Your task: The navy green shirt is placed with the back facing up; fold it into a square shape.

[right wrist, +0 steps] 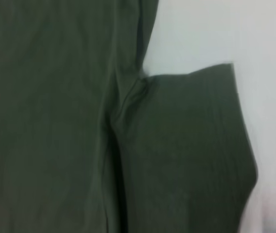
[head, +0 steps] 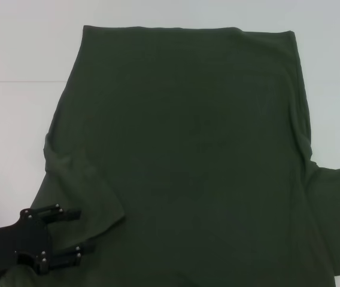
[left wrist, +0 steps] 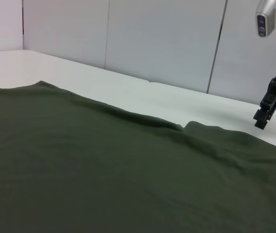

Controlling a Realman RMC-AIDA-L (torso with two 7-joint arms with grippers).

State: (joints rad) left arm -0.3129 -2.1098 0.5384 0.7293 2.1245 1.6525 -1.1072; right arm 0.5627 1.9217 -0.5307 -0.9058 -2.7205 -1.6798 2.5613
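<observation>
The navy green shirt [head: 188, 149] lies spread flat on the white table [head: 20, 54], plain side up, hem at the far end and both sleeves toward me. My left gripper [head: 79, 234] is open at the near left, its black fingers [head: 67, 213] reaching over the edge of the left sleeve [head: 80, 191] with nothing pinched. The left wrist view looks low across the shirt [left wrist: 104, 174] to my right gripper [left wrist: 262, 120], which hangs above the table just beyond the far sleeve [left wrist: 235, 141]. In the right wrist view the right sleeve [right wrist: 191, 145] shows from above.
Bare white table [left wrist: 143, 99] surrounds the shirt on the left, right and far sides. Grey wall panels [left wrist: 162, 39] stand behind the table in the left wrist view. The shirt's near part runs out of the head view at the bottom.
</observation>
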